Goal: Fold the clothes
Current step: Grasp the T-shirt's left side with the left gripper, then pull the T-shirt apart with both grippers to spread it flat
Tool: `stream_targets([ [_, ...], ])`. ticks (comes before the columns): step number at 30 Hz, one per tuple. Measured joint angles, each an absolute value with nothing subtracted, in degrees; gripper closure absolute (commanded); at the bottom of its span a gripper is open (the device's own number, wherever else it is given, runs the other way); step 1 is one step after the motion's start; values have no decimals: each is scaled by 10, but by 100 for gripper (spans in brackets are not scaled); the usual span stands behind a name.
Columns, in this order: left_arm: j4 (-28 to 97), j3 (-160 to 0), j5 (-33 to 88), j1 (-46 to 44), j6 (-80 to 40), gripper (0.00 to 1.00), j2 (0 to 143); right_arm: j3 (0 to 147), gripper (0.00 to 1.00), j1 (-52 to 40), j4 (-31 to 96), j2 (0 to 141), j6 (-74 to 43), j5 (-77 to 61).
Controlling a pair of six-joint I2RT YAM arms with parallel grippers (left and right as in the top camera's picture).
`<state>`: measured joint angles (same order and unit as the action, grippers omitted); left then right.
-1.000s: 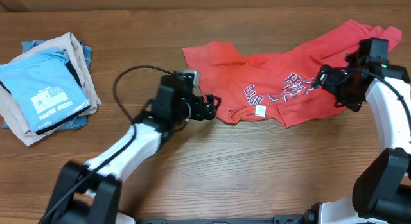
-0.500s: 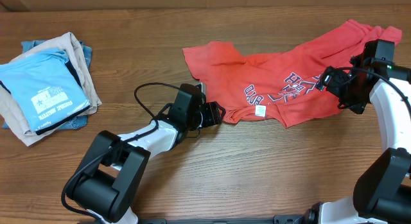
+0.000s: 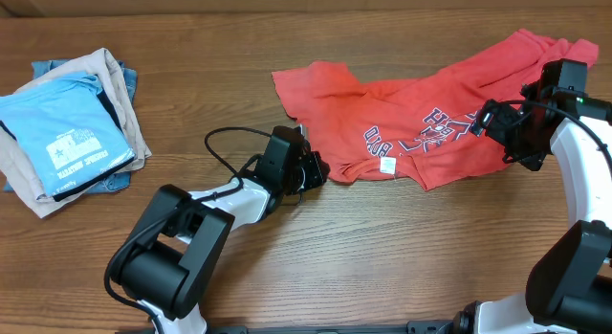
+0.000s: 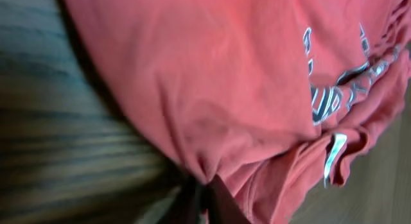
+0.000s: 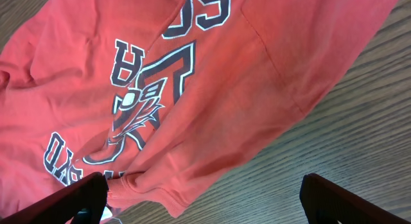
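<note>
Left gripper (image 3: 319,169) pinches coral-red T-shirt (image 3: 402,100) at its hem; lettering folded, unreadable.

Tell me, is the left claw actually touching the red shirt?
Touching. The left wrist view shows the left gripper shut, pinching the red T-shirt's edge.

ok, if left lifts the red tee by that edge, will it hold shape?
Probably not: the red T-shirt lies in soft wrinkles, so it should drape limp from the left gripper shut on its edge. Likely light, being thin cloth. Dragged over the wooden table, it may bunch rather than slide flat.
</note>
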<state>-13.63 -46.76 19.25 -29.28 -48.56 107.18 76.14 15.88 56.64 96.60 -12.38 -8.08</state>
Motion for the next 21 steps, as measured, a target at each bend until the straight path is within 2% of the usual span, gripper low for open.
stream_targets([
  [7, -150, -468, 189, -254, -461, 96, 1065, 761, 0, 159, 572, 966, -123, -81],
  [13, -111, -504, 187, -82, -420, 96, 989, 761, 0, 159, 572, 966, -123, -81],
  [14, -95, -526, 187, -46, -416, 59, 977, 761, 0, 159, 572, 966, -123, -81],
  [15, -82, -545, 189, -18, -414, 7, 970, 761, 0, 159, 572, 966, -124, -81],
  [16, -66, -569, 194, 13, -408, 0, 964, 761, 0, 159, 572, 966, -124, -81],
  [17, -42, -605, 209, 57, -400, 0, 957, 761, 0, 159, 572, 966, -124, -81],
  [21, 76, -643, 252, 87, -370, 0, 946, 761, 0, 159, 572, 966, -124, -81],
])
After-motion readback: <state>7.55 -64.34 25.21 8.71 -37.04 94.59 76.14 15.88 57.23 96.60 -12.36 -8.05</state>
